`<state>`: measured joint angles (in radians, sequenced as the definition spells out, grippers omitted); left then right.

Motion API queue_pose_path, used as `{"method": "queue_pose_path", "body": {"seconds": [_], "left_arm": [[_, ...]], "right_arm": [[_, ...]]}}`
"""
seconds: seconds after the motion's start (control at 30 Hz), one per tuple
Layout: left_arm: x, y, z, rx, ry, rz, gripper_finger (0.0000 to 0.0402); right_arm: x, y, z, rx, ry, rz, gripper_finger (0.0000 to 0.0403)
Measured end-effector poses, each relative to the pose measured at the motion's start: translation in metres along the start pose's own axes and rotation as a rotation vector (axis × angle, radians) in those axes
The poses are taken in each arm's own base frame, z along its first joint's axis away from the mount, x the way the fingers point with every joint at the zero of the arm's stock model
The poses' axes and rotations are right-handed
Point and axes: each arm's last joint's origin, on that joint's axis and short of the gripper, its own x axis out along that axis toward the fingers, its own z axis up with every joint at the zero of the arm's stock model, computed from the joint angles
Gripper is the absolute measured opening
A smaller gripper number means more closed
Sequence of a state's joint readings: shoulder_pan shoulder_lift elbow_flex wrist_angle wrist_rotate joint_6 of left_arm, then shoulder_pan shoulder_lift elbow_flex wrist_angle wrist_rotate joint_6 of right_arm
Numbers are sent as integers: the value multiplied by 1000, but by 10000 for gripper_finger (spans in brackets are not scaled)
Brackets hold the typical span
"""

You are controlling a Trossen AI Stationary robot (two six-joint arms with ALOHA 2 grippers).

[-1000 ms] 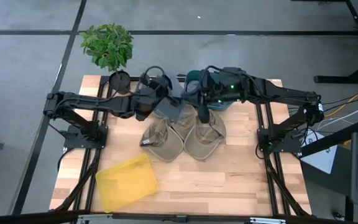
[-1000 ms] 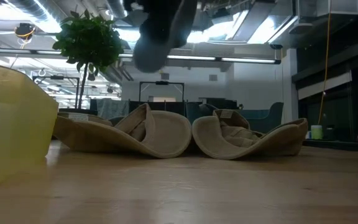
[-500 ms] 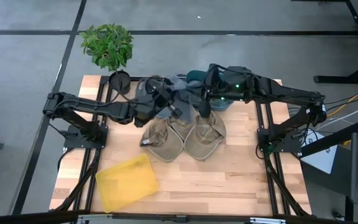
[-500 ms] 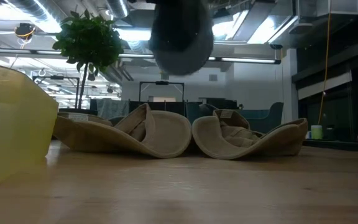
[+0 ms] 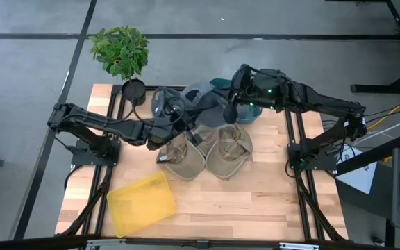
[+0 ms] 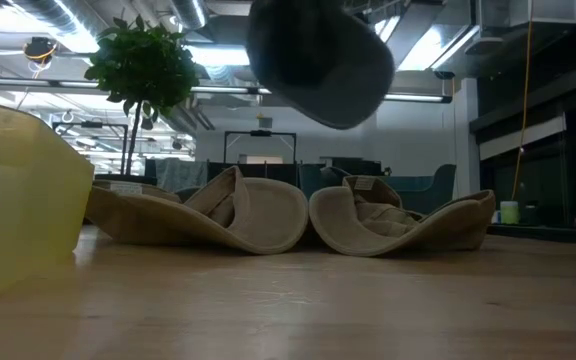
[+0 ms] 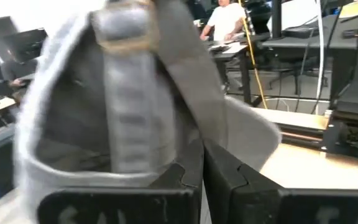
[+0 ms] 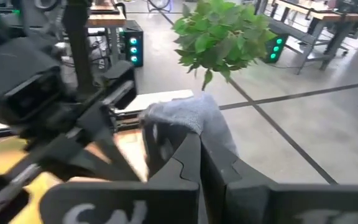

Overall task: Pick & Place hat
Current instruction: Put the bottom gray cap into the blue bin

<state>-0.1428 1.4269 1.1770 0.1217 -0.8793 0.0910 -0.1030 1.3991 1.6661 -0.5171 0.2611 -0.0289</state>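
High view: I see both arms meeting over the far half of the table point(image 5: 255, 201), with a gray hat point(image 5: 198, 103) held up in the air between them. My left gripper point(image 5: 186, 126) sits at about 7 o'clock of the hat, fingers pinched tight on its brim. My right gripper point(image 5: 232, 111) is at about 3 o'clock of it, also clamped narrow on the fabric.

Low view: the gray hat point(image 6: 318, 55) hangs well above the wood, clear of everything below. Under it lie two tan hats, one point(image 6: 208, 215) and the other point(image 6: 403, 222), side by side and touching at their brims. A yellow bin point(image 6: 18, 195) stands at 9 o'clock of them.

Left wrist view: the hat's strap and brim fill the frame, caught between the closed fingers point(image 7: 225, 180).

High view again: a potted plant point(image 5: 121, 52) stands at the table's far left corner, 11 o'clock of the gray hat.
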Motion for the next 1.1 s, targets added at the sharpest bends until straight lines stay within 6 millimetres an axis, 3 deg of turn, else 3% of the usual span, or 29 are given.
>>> {"method": "queue_pose_path", "body": {"seconds": [0.17,0.57,0.7,0.93,1.1], "left_arm": [[9,10,1,-18,-3,69,5],[52,29,-2,-131,-93,-80,3],[56,29,-4,-133,-96,-88,3],[26,20,8,-44,-100,-164,2],[-1,13,9,-2,-30,-184,6]], "right_arm": [[-1,6,1,45,-14,83,0],[-6,24,4,35,-42,295,0],[-5,23,2,27,-24,256,0],[-4,12,0,-28,7,24,0],[-2,4,-1,-51,16,-14,0]]}}
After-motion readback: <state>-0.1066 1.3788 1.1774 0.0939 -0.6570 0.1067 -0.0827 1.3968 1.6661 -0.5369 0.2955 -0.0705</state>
